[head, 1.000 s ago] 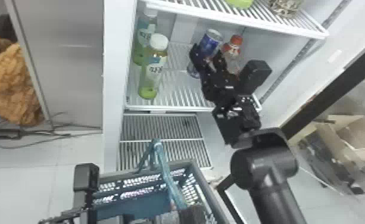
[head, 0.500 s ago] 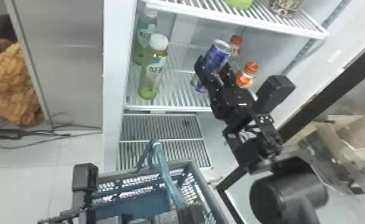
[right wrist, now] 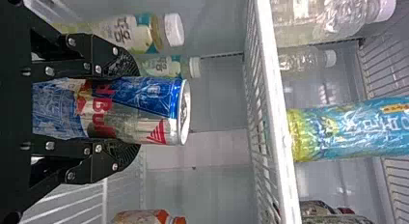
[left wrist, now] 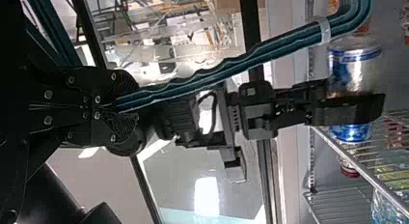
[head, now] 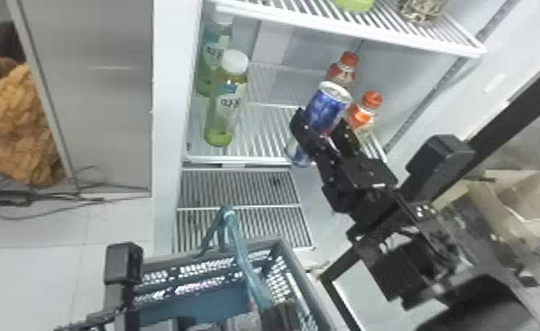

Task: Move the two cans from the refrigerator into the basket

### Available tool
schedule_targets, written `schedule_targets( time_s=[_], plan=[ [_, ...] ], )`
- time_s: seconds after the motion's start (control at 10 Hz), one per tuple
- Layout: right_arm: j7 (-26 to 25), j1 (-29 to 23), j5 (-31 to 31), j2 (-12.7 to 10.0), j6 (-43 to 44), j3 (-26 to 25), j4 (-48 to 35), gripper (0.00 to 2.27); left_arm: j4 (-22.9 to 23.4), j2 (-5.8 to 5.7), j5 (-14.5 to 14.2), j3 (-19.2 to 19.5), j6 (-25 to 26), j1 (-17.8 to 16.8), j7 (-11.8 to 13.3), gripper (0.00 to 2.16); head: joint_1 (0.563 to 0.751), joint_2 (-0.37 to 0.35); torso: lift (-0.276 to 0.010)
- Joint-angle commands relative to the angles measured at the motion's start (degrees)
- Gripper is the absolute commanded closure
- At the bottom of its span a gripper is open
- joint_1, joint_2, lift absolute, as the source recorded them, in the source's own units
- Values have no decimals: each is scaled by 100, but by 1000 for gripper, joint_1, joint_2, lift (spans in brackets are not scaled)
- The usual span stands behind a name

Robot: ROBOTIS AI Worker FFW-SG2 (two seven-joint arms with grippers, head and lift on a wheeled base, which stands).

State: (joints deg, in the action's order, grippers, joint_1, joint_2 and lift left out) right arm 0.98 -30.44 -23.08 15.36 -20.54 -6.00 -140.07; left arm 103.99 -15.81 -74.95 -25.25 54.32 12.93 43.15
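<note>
Pinching the ribbed teal plastic handle (left wrist: 289, 48) of the grey-blue mesh basket (head: 255, 244), our left gripper (left wrist: 126, 108) has its fingers closed; if they slackened, we could let the basket tip. Farther off, our right gripper (right wrist: 126, 110) is closed round a tall blue-and-silver metal can (right wrist: 154, 108); clipping the white wire shelf (head: 246, 159) might jolt it loose. It looks glossy, red-lettered and bright-rimmed, just before an orange-capped plastic bottle (head: 363, 115).
</note>
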Motion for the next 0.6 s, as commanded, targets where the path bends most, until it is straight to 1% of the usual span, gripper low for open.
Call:
schedule_targets(
  time_s=[0.0, 0.2, 0.4, 0.5],
  plan=[
    [8, -387, -126, -51, -294, -97, -456, 889, 0, -1, 0, 0, -4, 0, 1, 1181, 695, -350, -276],
    [8, -794, -206, -104, -674, -154, -737, 889, 0, -1, 0, 23, -18, 15, 1, 1181, 695, -350, -276],
    [8, -1146, -308, -174, -1307, -200, -1004, 889, 0, -10, 11, 23, -18, 15, 1, 1181, 695, -350, -276],
    [16, -1287, -343, -332, -1546, -348, -1103, 889, 0, 8, 11, 46, -18, 29, 1, 1181, 695, -350, -276]
  ],
)
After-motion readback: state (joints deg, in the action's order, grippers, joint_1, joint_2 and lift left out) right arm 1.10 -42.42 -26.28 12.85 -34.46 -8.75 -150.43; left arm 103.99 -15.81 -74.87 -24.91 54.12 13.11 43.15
